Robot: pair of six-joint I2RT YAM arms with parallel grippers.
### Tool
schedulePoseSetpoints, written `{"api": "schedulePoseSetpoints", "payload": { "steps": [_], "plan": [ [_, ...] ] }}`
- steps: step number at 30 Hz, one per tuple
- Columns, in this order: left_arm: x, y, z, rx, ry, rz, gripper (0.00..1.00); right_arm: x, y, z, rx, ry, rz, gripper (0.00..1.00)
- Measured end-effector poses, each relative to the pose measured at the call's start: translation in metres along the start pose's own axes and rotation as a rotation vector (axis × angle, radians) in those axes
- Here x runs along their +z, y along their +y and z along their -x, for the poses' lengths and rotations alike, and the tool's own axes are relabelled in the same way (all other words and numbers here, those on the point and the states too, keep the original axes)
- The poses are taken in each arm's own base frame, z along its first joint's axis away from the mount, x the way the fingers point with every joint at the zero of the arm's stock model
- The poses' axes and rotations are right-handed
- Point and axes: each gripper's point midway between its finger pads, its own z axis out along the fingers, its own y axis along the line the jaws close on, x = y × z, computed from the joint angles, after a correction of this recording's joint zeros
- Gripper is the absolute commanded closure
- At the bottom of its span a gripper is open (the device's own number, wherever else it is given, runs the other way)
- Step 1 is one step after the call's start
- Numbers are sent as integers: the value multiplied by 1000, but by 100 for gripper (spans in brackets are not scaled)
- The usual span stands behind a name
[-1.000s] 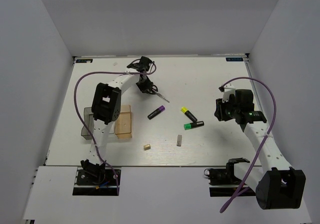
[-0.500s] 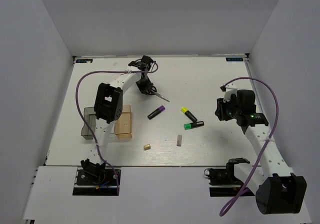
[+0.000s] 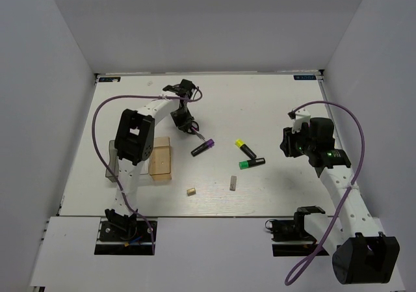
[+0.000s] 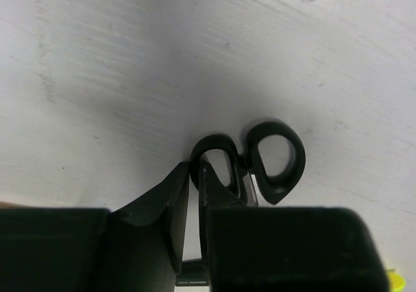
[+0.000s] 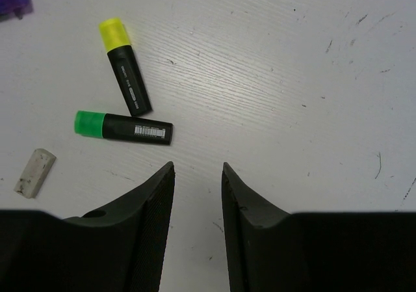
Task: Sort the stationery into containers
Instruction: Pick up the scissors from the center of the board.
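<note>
Gleaming black scissors (image 4: 250, 163), twin oval loops

A white table (image 3: 273, 103) (faintly scuffed and grained up close) sits boxed in by plain white walls (image 3: 208, 25).

Soft white light, seemingly from overhead, fills the top view evenly; the table (image 3: 273, 103) is almost washed out and the arms cast only faint, short shadows. In the left wrist view a broad grey shadow dims the surface around the scissors (image 4: 276, 189), and the left gripper (image 4: 194, 168) reads as black, soft-edged masses. The right wrist view is crisp, with label print legible on the green marker (image 5: 130, 128), though the right gripper (image 5: 198, 168) is dark and slightly blurred.
</note>
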Motion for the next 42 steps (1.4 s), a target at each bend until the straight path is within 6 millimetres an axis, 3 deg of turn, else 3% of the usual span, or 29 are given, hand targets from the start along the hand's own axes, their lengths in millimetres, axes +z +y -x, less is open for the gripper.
{"api": "schedulePoseSetpoints", "payload": {
  "steps": [7,17,25,30,35,39,42],
  "plan": [
    [0,4,-1,0,-9,2,100,-1,1,1,8,-4,-1,61],
    [-3,-1,3,22,-17,-17,100,-2,0,2,7,-10,-2,61],
    [-23,-31,31,5,-98,-146,100,-2,1,2,7,-10,-2,61],
    [-68,-43,53,-10,-194,-255,100,-1,0,2,6,-13,-3,61],
    [-139,-33,74,15,-319,-344,100,-1,0,4,3,-22,-2,61],
    [-189,7,90,70,-410,-325,100,-1,1,4,3,-22,4,61],
    [-214,69,96,105,-475,-215,100,0,4,4,2,-22,18,61]
  ]
}}
